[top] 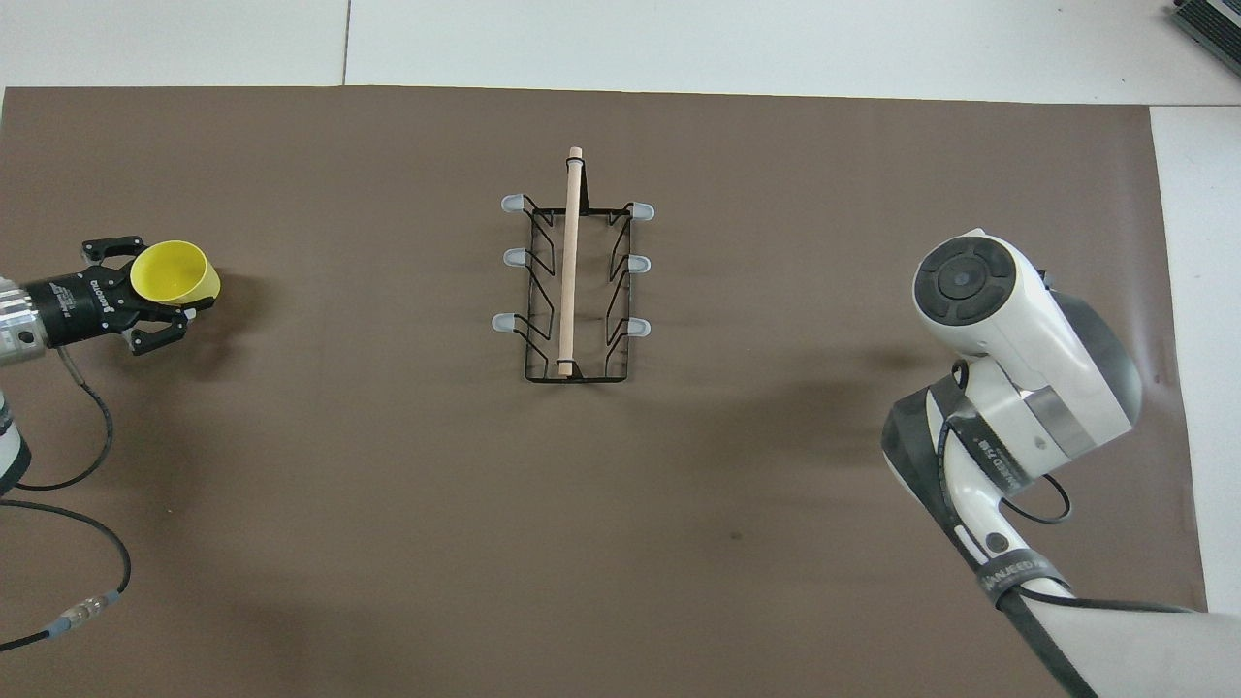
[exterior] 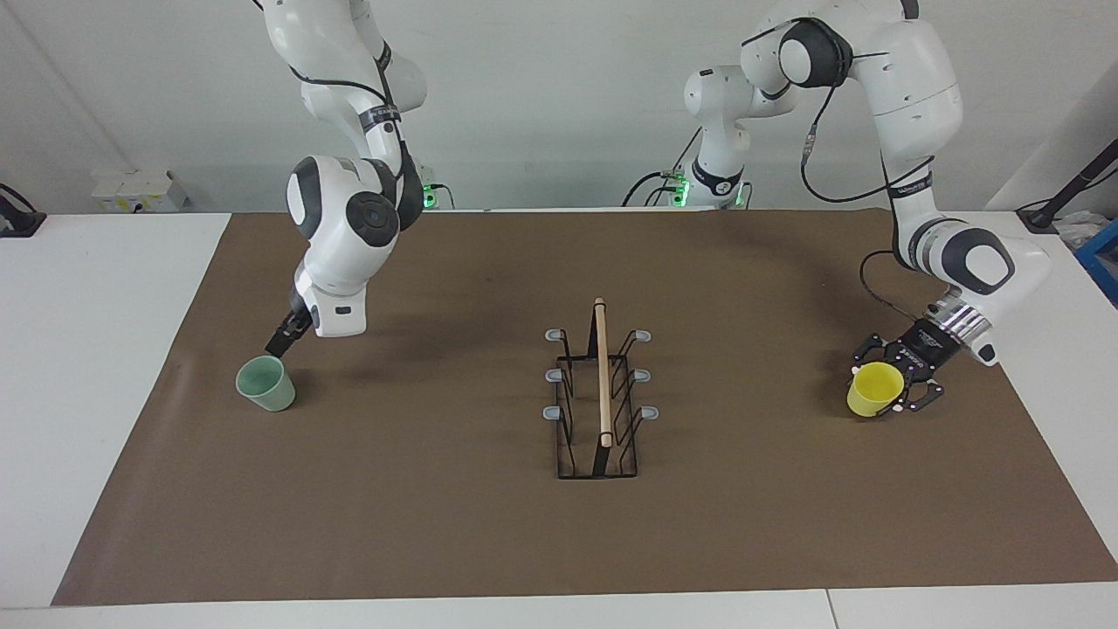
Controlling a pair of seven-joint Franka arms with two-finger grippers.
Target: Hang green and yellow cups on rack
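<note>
We rate both cups light, thin, stiff plastic, smooth and tapered, so slip-prone; grip at the rim wall. Left end effector is closed on the yellow cup, at the left arm's end of the bench. Right end effector, fully open, sits at the rim of the green cup, holding nothing. Wire rack, wood rod, stands mid-bench, pegs bare.

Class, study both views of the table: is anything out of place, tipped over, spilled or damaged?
Nothing stands out. The rack stands square mid-table with all six pegs bare. The green cup sits upright with the right hand just over its rim. The left hand is shut on the yellow cup, which leans. No spill or damage shows.
</note>
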